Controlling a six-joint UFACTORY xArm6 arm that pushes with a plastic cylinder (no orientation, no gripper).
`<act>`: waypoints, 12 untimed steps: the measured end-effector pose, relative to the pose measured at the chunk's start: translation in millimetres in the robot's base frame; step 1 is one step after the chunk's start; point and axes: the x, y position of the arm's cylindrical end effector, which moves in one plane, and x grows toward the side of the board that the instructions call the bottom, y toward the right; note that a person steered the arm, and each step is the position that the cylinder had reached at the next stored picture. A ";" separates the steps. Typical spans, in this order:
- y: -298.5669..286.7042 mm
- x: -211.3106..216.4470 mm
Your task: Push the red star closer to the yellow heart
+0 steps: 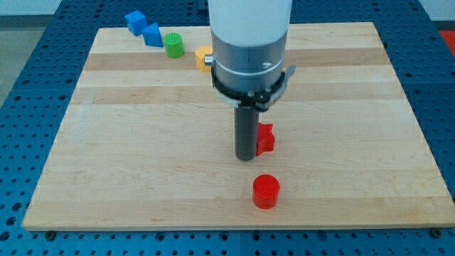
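My tip [247, 157] is a bare rod with no claw to open or shut, and it sits hard against the red star [266, 139], which shows at its 2 o'clock, half hidden behind the rod. The yellow heart is out of sight, presumably behind the arm toward 12 o'clock, so I'm steering blind. Pushing from this side, I judge the star could slide off toward 3 o'clock or spin away from the rod. The red cylinder [266, 191] lies apart at 5 o'clock. Up by 11 o'clock stand a yellow block [202, 56], a green cylinder [173, 45] and two blue blocks [143, 28] that I could knock.
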 end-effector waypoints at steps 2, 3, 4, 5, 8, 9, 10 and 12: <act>51.9 -32.0; 67.4 -13.1; 112.9 -11.7; 111.1 -33.5; 23.4 -33.9; -1.9 -37.4; -2.7 -57.2; 18.3 -75.5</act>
